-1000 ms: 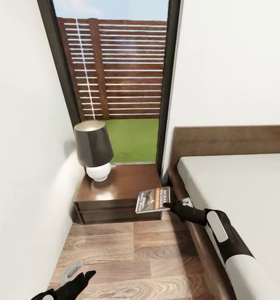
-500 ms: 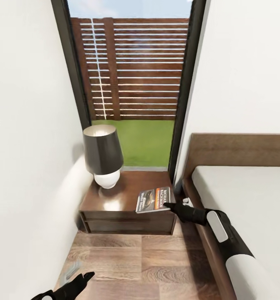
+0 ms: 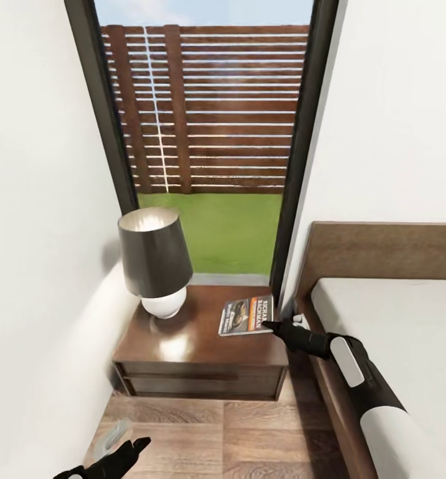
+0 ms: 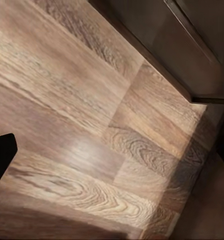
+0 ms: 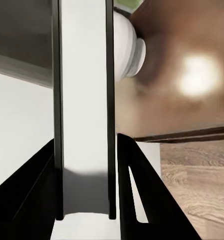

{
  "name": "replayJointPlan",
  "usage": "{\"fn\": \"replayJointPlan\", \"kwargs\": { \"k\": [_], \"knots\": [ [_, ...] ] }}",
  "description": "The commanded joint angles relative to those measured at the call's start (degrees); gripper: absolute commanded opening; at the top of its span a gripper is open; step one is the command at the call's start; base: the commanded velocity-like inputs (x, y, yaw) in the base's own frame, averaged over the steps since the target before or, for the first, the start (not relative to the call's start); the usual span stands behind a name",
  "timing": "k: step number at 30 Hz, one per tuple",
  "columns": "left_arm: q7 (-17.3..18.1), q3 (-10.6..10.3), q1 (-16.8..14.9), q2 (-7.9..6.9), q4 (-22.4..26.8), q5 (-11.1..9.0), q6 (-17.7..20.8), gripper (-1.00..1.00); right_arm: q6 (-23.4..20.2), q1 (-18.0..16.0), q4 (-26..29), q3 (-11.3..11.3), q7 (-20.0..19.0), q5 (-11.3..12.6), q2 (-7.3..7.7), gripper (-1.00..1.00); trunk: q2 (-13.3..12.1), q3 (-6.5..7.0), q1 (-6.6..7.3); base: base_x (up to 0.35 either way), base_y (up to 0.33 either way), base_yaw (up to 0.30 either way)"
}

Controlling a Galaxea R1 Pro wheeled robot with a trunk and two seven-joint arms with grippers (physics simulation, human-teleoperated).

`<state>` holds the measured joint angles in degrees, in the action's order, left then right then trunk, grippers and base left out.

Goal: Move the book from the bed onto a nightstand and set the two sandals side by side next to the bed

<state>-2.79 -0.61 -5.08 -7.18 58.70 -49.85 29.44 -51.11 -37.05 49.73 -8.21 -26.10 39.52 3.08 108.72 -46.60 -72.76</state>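
The right gripper [image 3: 270, 325] is clamped on the book [image 3: 246, 315]: in the right wrist view the two dark fingers [image 5: 142, 200] press against either face of the paperback [image 5: 84, 110], seen edge-on as a pale band of pages between dark covers. In the head view the fingers pinch the book's near right edge, and the cover with its orange-and-white lettering lies nearly flat, extending away from the fingertips over the right part of the nightstand [image 3: 183, 349]. Whether it already touches the glossy top or hangs just above it cannot be told.

Beyond the book's far side stands a table lamp [image 3: 155, 263], dark shade over a white round base, well clear of the book. Behind the wrist, the bed [image 3: 395, 332] runs alongside the forearm, its wooden frame just beside the gripper.

The step in hand looks like setting the book down. The next move probably calls for lowering it until the cover rests flat, then parting the fingers and drawing back toward the bed without dragging it off the edge.

The right arm reaches forward, low and nearly level. The left gripper [image 3: 126, 449] hangs low over the plank floor [image 4: 91, 150], fingers apart and empty.
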Motion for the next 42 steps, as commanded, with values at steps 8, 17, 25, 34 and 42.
{"fn": "replayJointPlan", "kwargs": {
  "k": [8, 17, 25, 34, 42],
  "knots": [
    [-0.2, 0.0, 0.1, -0.14, -0.9, -0.5, 0.2, 1.00, -0.2, 0.0, -1.9, -0.1, -0.5, 0.1, -0.14, -1.00, 0.0, -0.05, -0.03, 0.329, -0.096, 0.001],
    [-0.3, 0.2, 1.7, -0.82, -3.8, -0.3, 0.1, 1.00, -0.3, -0.1, -3.4, 0.0, -0.8, 0.0, -0.04, -1.00, 0.0, -0.05, -0.03, 0.235, -0.046, 0.000],
    [-0.3, 0.4, 3.2, -2.73, -4.3, -0.8, 1.3, 1.00, -0.4, -0.3, -3.6, 0.0, -1.0, 0.1, 0.21, -1.00, 0.0, -0.05, -0.03, 0.040, -0.006, 0.000],
    [0.2, 2.4, 4.3, -3.39, -4.3, -1.1, 2.7, 1.00, 0.4, -0.4, -3.7, 0.2, -7.1, -0.1, 0.26, -1.00, 3.2, -1.49, -1.78, 0.005, -0.001, 0.000],
    [0.2, 6.5, 4.8, -3.39, -4.3, -0.6, 2.8, 1.00, 3.0, -0.4, -3.9, 0.9, -9.2, -0.1, 0.10, -1.00, 6.4, -2.92, -3.54, 0.000, 0.000, 0.000]
  ]
}}
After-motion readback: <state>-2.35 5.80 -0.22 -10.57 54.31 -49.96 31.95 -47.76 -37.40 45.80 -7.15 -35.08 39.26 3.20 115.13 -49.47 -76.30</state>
